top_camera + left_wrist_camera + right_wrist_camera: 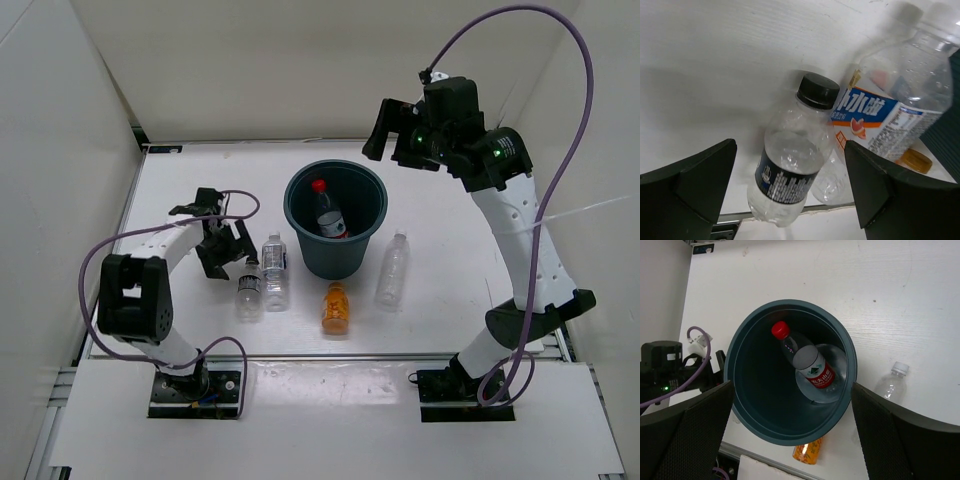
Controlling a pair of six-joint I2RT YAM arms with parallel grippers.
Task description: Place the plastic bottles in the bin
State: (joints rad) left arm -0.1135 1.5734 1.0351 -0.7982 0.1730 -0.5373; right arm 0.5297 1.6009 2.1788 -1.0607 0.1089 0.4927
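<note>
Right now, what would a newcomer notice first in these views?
The teal bin stands mid-table, a red-capped bottle lying inside and the right jaws open above it. Four more sit outside: a black-capped bottle and a blue-labelled bottle by the open left jaws, an orange bottle in front, a clear bottle to its right.

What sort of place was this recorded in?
Likely a lab robot cell: a white table walled in by plain white panels, with a left arm and right arm bolted at its near edge.
</note>
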